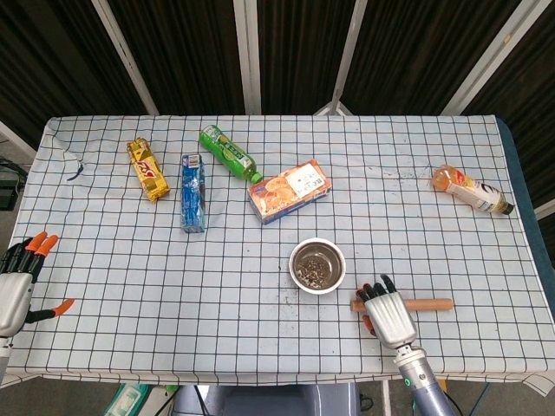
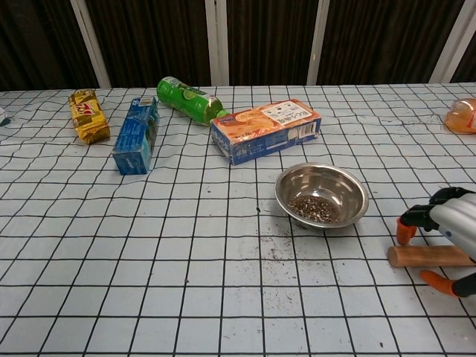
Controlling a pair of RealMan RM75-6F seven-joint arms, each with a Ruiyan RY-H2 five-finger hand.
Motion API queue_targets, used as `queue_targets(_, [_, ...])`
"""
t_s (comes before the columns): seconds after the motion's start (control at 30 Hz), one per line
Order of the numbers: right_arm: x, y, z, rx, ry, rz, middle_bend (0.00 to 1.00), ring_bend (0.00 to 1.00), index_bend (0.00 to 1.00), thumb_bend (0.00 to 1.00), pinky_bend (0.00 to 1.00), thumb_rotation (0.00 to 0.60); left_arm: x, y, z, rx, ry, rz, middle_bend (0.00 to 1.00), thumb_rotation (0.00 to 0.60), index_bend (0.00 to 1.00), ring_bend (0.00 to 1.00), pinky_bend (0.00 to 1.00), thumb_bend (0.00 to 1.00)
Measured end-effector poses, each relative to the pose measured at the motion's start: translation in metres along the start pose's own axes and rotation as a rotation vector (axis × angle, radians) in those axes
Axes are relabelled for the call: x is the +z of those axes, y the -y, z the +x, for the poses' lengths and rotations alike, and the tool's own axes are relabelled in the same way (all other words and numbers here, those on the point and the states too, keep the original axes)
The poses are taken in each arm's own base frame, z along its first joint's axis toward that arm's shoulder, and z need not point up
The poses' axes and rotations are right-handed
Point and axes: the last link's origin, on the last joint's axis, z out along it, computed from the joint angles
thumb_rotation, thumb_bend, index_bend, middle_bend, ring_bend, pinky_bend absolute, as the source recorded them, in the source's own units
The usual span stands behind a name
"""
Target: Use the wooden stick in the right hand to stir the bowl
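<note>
The wooden stick [image 1: 429, 304] lies flat on the checked cloth, to the right of the steel bowl [image 1: 293, 264]. My right hand [image 1: 388, 314] hovers over the stick's left end, fingers reaching past it on the far side and thumb on the near side, apart, not closed around it. In the chest view the stick [image 2: 425, 256] still rests on the table between the fingers and thumb of the right hand [image 2: 448, 222]. The bowl [image 2: 327, 178] holds dark crumbs. My left hand [image 1: 17, 282] hovers open at the table's left edge, far from everything.
Behind the bowl lies an orange box [image 1: 289, 191], with a green bottle [image 1: 229, 152], a blue pack [image 1: 192, 192] and a yellow pack [image 1: 147, 168] further left. An amber bottle [image 1: 471, 189] lies at the far right. Crumbs are scattered in front of the bowl.
</note>
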Motion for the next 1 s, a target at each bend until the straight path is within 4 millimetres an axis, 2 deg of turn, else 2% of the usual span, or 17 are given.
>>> queue_targets(0.5, [0.0035, 0.002, -0.0025, -0.005, 0.021, 0.009, 0.39, 0.37, 0.44, 0.35, 0.2, 0.6, -0.0001, 0.0003, 0.0, -0.005, 0.003, 0.002, 0.0, 0.6, 0.0, 0.0, 0.0, 0.02])
queue_targets(0.7, [0.0045, 0.004, -0.0013, 0.002, 0.018, 0.011, 0.39, 0.37, 0.44, 0.45, 0.2, 0.6, 0.0, 0.0001, 0.0001, -0.007, 0.004, 0.002, 0.0, 0.6, 0.0, 0.0, 0.0, 0.02])
queue_targets(1.0, [0.0052, 0.0037, -0.0011, -0.001, 0.02, 0.007, 0.39, 0.37, 0.44, 0.46, 0.2, 0.6, -0.0001, 0.0, 0.0001, -0.009, 0.007, 0.003, 0.0, 0.6, 0.0, 0.0, 0.0, 0.02])
